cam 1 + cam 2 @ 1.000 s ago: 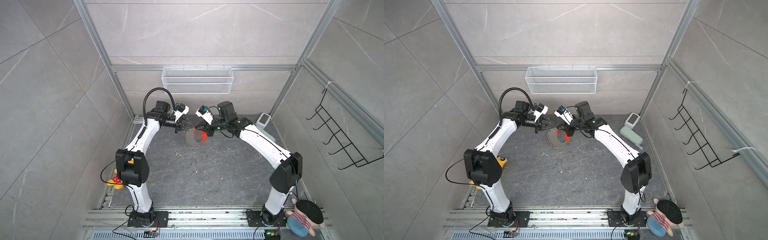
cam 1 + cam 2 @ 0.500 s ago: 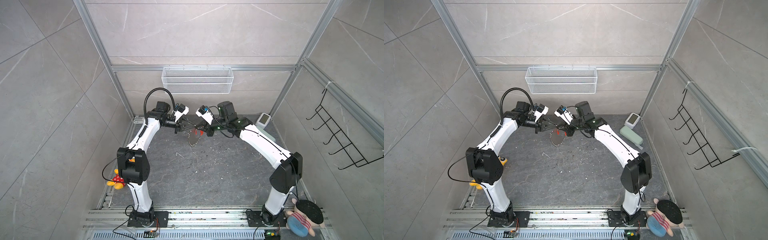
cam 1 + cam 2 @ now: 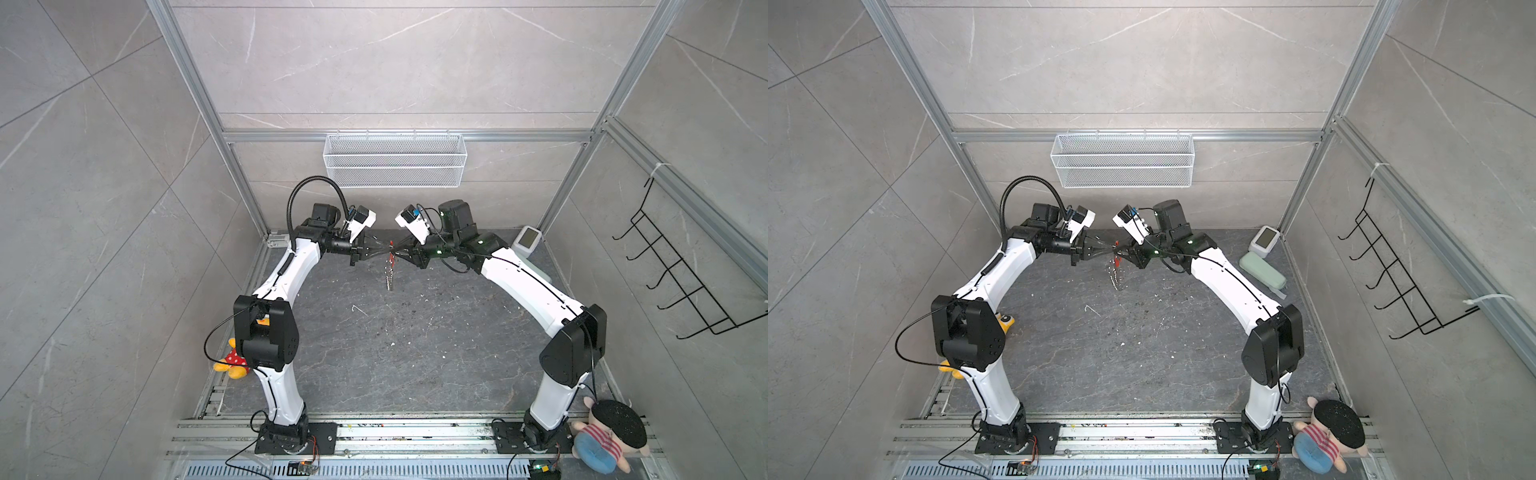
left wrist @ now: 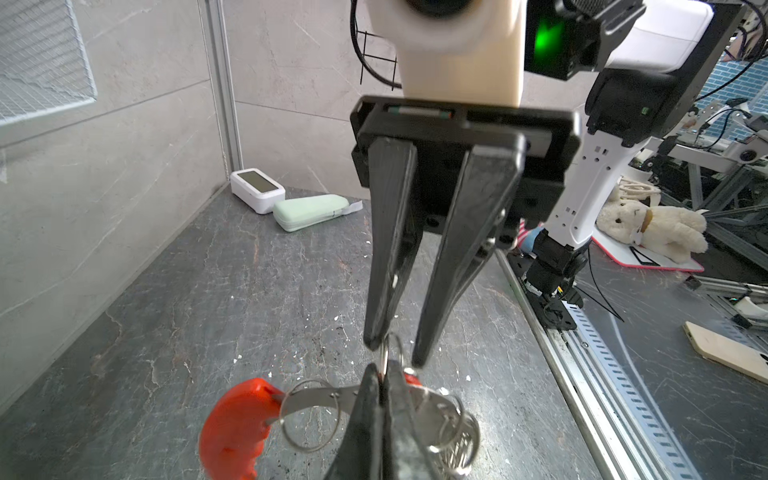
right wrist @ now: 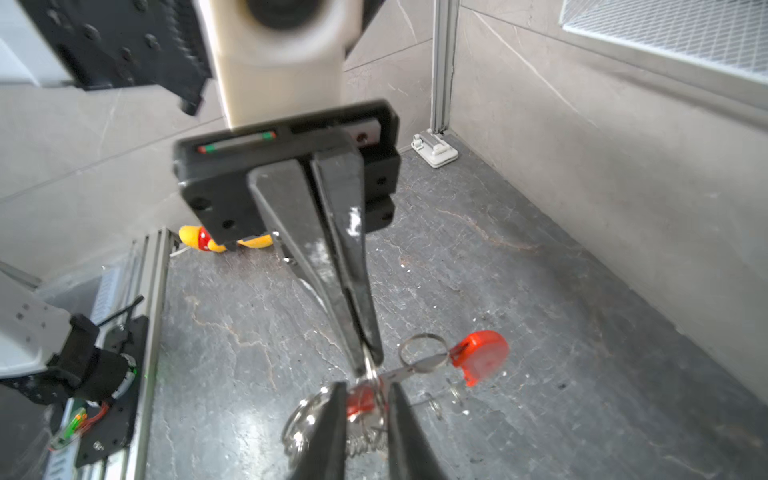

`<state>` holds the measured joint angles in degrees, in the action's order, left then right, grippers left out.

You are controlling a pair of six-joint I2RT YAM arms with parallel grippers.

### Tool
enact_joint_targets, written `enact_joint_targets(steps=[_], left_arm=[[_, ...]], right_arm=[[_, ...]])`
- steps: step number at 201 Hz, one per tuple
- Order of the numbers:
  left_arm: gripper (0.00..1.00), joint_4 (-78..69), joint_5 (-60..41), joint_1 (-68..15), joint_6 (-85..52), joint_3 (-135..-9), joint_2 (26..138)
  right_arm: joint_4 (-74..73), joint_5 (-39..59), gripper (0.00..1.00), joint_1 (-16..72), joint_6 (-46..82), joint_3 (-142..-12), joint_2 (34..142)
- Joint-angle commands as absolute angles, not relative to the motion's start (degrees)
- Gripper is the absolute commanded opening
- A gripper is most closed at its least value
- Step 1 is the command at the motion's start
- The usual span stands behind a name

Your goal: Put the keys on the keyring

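The keyring [image 4: 316, 395], a grey band fringed with silver loops [image 4: 453, 436] and ending in a curved red strip [image 4: 237, 428], hangs above the floor between both grippers. In both top views it hangs edge-on [image 3: 390, 270] [image 3: 1116, 272]. My left gripper [image 4: 381, 374] [image 5: 368, 359] is shut on a thin silver loop at the band's top. My right gripper [image 5: 366, 388] [image 4: 395, 351] faces it tip to tip, jaws apart. A small red piece [image 5: 361, 401] shows blurred between the right fingers, beyond them. I cannot tell whether it hangs on a loop or is part of the band.
A white device [image 3: 528, 240] and a pale green case [image 3: 1262, 270] lie at the back right of the dark floor. A wire basket [image 3: 395, 160] hangs on the back wall and a black hook rack [image 3: 681, 274] on the right wall. Plush toys [image 3: 232, 365] [image 3: 606, 436] sit by the arm bases.
The right gripper has opened from shut. The keyring, seen broadside a second ago, now hangs edge-on between the tips. The left jaws closed slightly tighter.
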<state>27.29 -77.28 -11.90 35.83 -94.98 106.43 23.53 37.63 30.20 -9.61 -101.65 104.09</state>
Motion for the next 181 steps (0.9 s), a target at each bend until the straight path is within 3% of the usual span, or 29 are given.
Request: enact_joint_targets(steps=[1,24,99,153,181], left_arm=[[0.0,-10.2,-80.8,-12.0,7.5,-85.7,101.0],[0.0,-37.3,-78.7,-12.0,-12.4,-80.1,101.1],[0.0,-72.6,-75.0,-12.6,-42.6,-78.8,106.1],[0.0,-79.4,-74.0,-12.8,-49.5,-79.8,107.5],[0.0,-79.4,-73.6,-13.1,-49.5,-80.2,107.8]], right_arm=[[16.3,43.5,0.29,26.5,0.2,-98.2,99.5],[5.0,48.4,0.37,23.2,10.6,-91.9,96.7],[-6.3,57.3,0.42,22.7,19.8,-93.1,102.6],[-14.0,59.6,0.39,22.8,25.8,-93.6,104.6],[-13.9,59.2,0.3,23.1,26.4,-93.8,105.0]])
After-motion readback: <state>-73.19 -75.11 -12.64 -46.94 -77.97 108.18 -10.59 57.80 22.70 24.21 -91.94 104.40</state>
